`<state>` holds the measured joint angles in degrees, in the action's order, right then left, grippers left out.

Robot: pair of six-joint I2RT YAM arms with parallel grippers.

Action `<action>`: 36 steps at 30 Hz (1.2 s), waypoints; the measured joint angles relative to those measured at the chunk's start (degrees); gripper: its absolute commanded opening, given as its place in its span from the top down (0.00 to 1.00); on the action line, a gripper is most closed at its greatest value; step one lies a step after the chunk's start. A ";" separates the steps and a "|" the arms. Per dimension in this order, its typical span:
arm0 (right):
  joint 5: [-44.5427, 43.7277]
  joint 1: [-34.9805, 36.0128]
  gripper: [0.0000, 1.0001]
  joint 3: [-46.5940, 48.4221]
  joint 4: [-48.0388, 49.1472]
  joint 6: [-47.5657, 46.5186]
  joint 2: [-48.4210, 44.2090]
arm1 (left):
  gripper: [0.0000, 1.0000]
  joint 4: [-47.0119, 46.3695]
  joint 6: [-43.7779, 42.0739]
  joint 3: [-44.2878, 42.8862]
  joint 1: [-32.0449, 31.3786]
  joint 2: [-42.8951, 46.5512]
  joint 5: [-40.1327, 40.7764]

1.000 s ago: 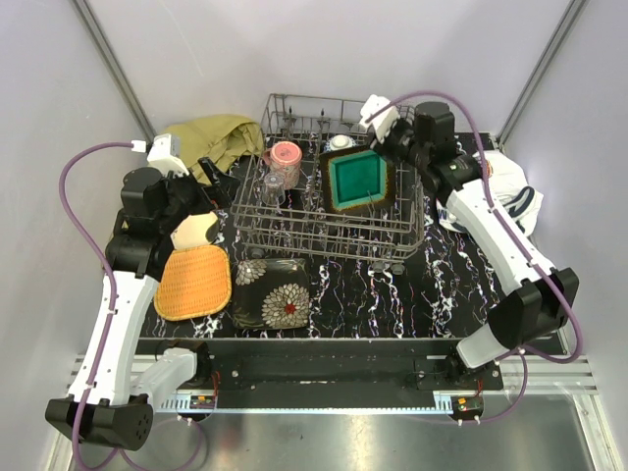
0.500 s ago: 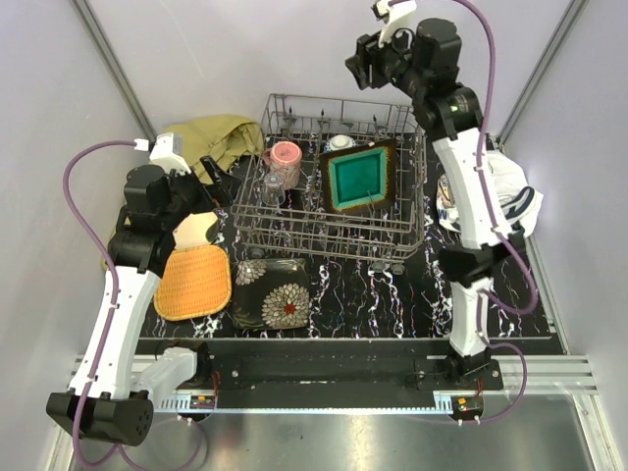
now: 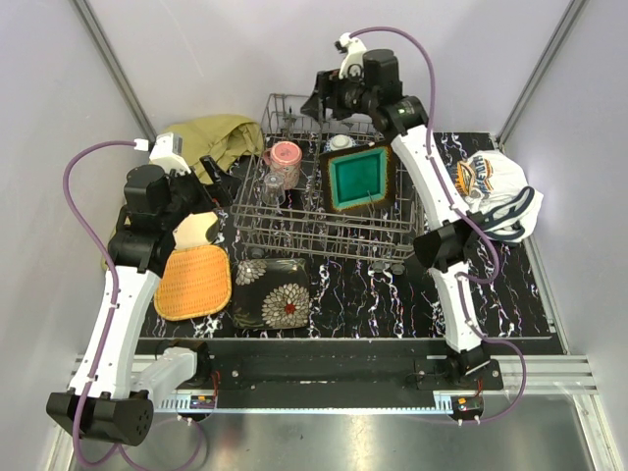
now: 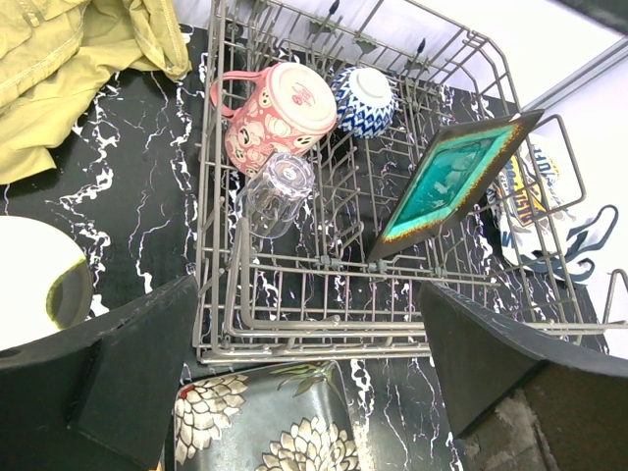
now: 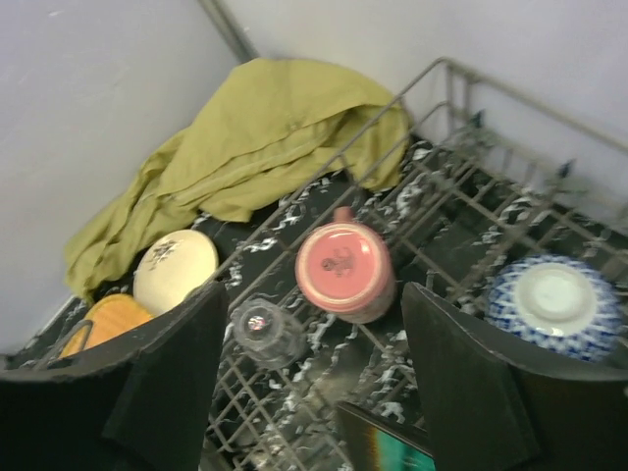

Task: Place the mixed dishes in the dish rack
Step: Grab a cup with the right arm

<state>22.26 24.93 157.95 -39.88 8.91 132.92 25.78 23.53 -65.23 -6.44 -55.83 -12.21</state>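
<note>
Now | dish rack [image 3: 324, 238]: teal plate [image 3: 357, 179], pink cup [image 3: 286, 157], clear glass [image 3: 272, 188], blue bowl [image 3: 340, 143]

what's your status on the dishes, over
Left gripper, right gripper open, empty. Teal plate, pink cup, clear glass in dish rack. Orange plate, cream plate, floral plate outside it. No obstruction seen.

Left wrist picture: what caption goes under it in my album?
Pink cup, clear glass, blue patterned bowl and leaning teal plate in the dish rack; floral plate waiting outside.
</note>
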 measured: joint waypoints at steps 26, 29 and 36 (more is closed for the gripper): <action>-10.01 9.81 0.09 0.00 7.72 -1.25 12.55 | 0.01 0.33 -1.29 0.02 0.17 1.03 0.42; -11.50 10.01 0.09 0.00 8.35 -1.51 13.62 | 0.01 0.31 -1.49 0.02 0.17 1.03 0.39; -14.40 10.34 0.08 0.00 8.74 -2.10 15.37 | 0.01 0.31 -1.70 0.02 0.22 1.03 0.42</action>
<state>7.86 35.27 157.95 -31.14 6.81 148.29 26.09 21.82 -65.21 -6.22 -54.81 -11.79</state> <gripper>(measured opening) 0.913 0.987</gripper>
